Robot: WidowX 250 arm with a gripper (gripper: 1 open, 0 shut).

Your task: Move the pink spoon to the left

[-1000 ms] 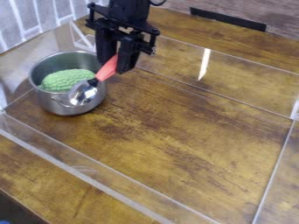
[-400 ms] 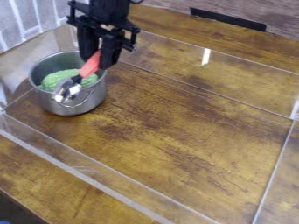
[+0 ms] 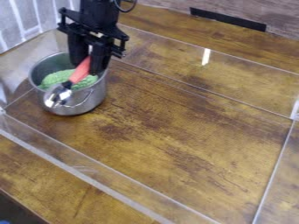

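Claw (image 3: 90, 61) grips pink spoon (image 3: 73, 79) over steel pot (image 3: 70, 98).

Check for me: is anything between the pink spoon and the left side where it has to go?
The claw holds the pink spoon over the steel pot, which sits directly below it with a green object inside. Left of the pot, a clear acrylic barrier wall stands close by.

Dark wooden tabletop (image 3: 187, 114), clear acrylic barrier walls (image 3: 70, 153) around it, light glare on one panel
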